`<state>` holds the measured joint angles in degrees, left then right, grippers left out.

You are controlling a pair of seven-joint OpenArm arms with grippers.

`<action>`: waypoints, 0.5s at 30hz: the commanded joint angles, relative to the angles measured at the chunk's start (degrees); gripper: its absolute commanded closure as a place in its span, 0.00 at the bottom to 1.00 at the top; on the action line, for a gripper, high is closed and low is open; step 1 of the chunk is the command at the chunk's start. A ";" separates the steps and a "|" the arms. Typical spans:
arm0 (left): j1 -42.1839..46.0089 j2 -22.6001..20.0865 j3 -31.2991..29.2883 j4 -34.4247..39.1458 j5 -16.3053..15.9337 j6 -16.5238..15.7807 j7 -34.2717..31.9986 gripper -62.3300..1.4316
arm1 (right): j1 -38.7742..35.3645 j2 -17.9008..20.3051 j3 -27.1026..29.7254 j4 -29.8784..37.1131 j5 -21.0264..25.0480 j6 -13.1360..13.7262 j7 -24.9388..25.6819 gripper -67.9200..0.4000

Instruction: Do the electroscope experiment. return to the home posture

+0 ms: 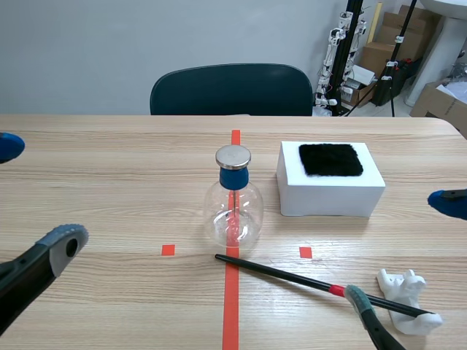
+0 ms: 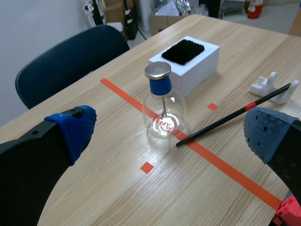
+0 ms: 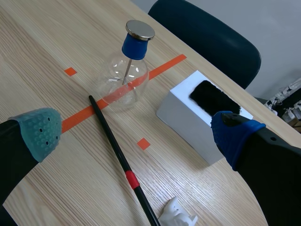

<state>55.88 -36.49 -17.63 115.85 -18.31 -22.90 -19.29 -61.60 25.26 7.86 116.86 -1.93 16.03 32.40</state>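
Observation:
The electroscope, a clear glass flask (image 1: 233, 208) with a blue stopper and a metal disc on top, stands on the red tape line at mid table. A black rod (image 1: 306, 278) with a red band lies in front of it, its far end resting on a small white stand (image 1: 408, 292). My left gripper (image 1: 35, 195) hovers open at the left, and my right gripper (image 1: 405, 251) hovers open above the rod's right end. Neither holds anything. In the wrist views the flask (image 2: 162, 117) (image 3: 124, 80) and the rod (image 2: 235, 117) (image 3: 115, 146) lie ahead of the open grippers (image 2: 170, 128) (image 3: 136, 132).
A white box (image 1: 330, 191) with a black fur pad (image 1: 330, 159) on top sits right of the flask. A dark chair (image 1: 230, 89) stands behind the table's far edge. Cardboard boxes and stands (image 1: 379, 51) fill the back right corner.

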 commanded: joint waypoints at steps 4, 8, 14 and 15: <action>2.40 0.42 0.37 1.01 -0.83 3.23 -0.07 0.00 | 0.50 0.31 0.39 0.59 1.03 0.15 1.68 0.00; 3.02 0.39 0.37 1.11 -0.81 3.34 3.34 0.00 | 0.50 0.28 0.39 0.59 1.03 0.15 1.64 0.00; 3.04 0.11 0.37 1.11 -0.79 3.28 4.37 0.00 | 0.50 0.28 0.39 0.59 1.03 0.13 1.64 0.00; 3.04 0.11 0.37 1.11 -0.79 3.28 4.37 0.00 | 0.50 0.28 0.39 0.59 1.03 0.13 1.64 0.00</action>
<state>58.72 -36.51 -17.58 116.14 -18.48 -19.59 -13.93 -61.60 25.26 7.86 116.86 -1.87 16.34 33.17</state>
